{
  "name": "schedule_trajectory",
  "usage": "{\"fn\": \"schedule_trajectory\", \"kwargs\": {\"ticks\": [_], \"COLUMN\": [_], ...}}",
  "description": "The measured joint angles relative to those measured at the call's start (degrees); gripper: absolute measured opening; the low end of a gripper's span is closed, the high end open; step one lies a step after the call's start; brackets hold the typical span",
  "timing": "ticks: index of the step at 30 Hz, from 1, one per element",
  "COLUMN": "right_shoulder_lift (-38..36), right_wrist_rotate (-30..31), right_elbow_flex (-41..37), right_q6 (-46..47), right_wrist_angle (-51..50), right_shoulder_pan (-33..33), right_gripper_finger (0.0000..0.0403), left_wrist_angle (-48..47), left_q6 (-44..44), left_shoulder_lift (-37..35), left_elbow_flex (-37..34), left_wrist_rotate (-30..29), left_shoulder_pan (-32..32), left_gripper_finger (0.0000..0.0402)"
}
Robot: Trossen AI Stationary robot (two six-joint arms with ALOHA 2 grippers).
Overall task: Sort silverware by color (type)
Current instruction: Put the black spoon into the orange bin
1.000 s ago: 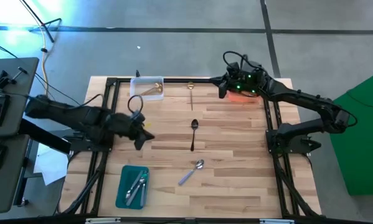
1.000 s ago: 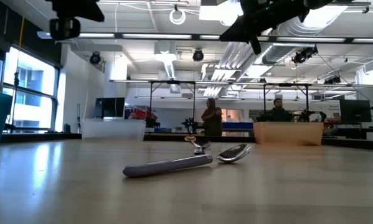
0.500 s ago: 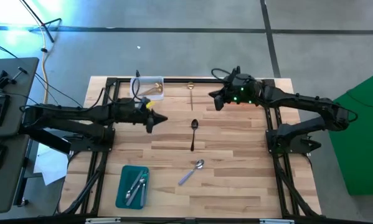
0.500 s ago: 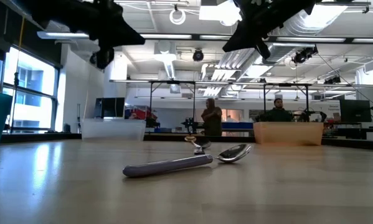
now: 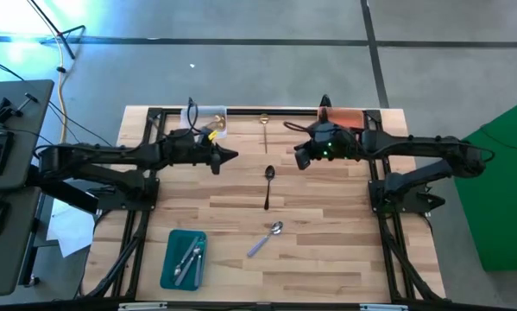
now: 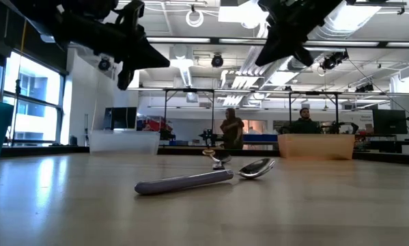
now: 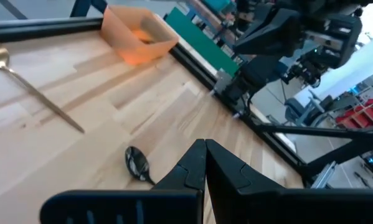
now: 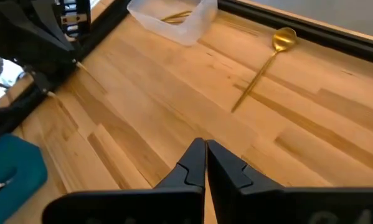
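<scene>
Both hands are shut and hold nothing: the left hand [image 5: 230,156] and the right hand [image 5: 298,155] hang over the far worktop [image 5: 327,250], either side of the black spoon [image 5: 268,185]. The gold spoon [image 5: 264,130] lies farther back, the lilac-handled spoon [image 5: 265,239] nearer. Probably one hand must open before any pick.

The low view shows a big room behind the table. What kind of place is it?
Probably a robotics lab or workshop. Behind the pale wooden table run exposed ceiling ducts, black metal frame workstations and two people at benches. Two dark robot arms hang over a lilac-handled silver spoon.
</scene>
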Motion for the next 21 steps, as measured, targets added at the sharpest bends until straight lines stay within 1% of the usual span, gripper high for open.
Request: {"fn": "schedule_trajectory", "kwargs": {"ticks": [6, 9, 12, 19, 21], "right_shoulder_lift": [1.3, 3.5, 6.5, 13.0, 14.4], "right_wrist_rotate": [2.9, 3.0, 2.9, 1.9, 1.7], "right_elbow_flex": [0.0, 0.0, 0.0, 0.0, 0.0], "right_q6": [3.3, 5.3, 7.8, 13.7, 14.9], "right_wrist_angle": [-2.0, -1.9, -1.6, -0.8, -0.4], "right_shoulder_pan": [2.4, 3.5, 4.8, 7.2, 7.6], "right_gripper_finger": [0.0001, 0.0011, 0.0035, 0.0113, 0.0132], "left_wrist_angle": [1.7, 2.5, 2.4, 2.5, 2.5], "left_q6": [0.0, 0.6, 1.3, 1.6, 2.4], "left_shoulder_lift": [1.7, 2.0, 2.0, 2.0, 2.0], "left_elbow_flex": [0.0, 0.0, 0.0, 0.0, 0.0], "left_wrist_rotate": [0.8, 0.9, 0.9, 0.9, 1.8], "left_shoulder_pan": [0.2, 0.3, 1.0, 3.1, 3.7], "left_gripper_finger": [0.0000, 0.0000, 0.0000, 0.0000, 0.0000]}}
